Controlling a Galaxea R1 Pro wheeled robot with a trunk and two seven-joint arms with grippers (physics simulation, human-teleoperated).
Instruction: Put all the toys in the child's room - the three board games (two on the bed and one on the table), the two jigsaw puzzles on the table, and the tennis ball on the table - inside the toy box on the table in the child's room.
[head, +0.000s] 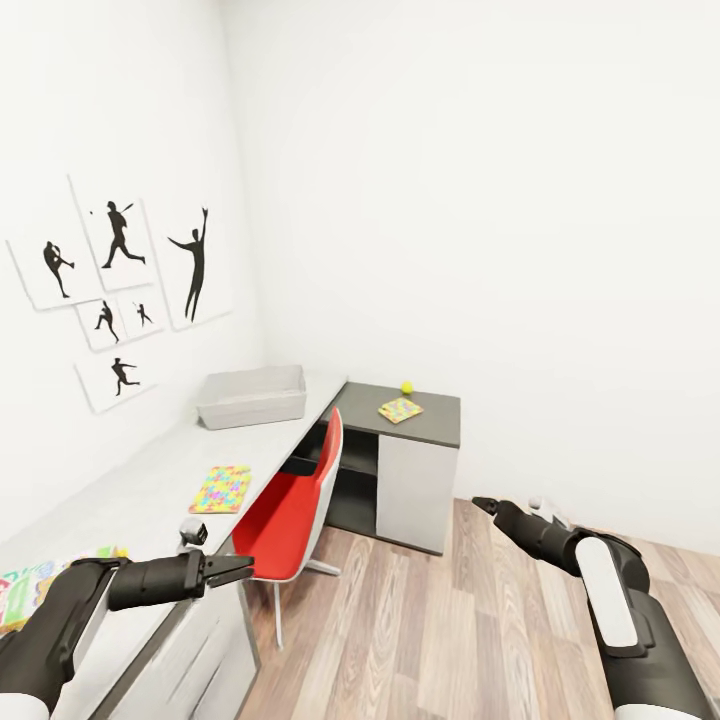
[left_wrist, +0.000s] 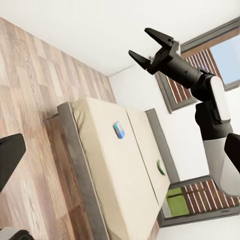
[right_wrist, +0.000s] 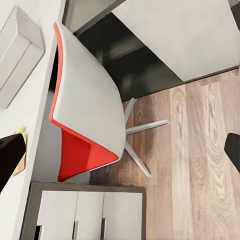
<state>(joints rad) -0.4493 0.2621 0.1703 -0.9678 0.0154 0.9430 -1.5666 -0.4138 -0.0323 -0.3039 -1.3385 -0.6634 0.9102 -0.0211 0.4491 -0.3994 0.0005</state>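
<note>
The light grey toy box (head: 252, 395) stands at the far end of the table's light wing (head: 150, 480). One jigsaw puzzle (head: 221, 488) lies mid-wing. Another jigsaw puzzle (head: 400, 409) and the tennis ball (head: 407, 386) rest on the dark wing. A board game (head: 30, 590) lies near my left arm. In the left wrist view, the bed (left_wrist: 95, 150) carries a blue board game (left_wrist: 119, 129) and a white-green one (left_wrist: 161, 166). My left gripper (head: 235, 570) hangs open by the desk's front edge. My right gripper (head: 487, 506) is open over the floor, holding nothing.
A red and white chair (head: 295, 500) is tucked at the desk's inner corner, between my arms and the dark wing. Wood-plank floor (head: 450, 620) stretches ahead. Black sports silhouettes (head: 120, 290) hang on the left wall. A window (left_wrist: 200, 75) sits behind the bed.
</note>
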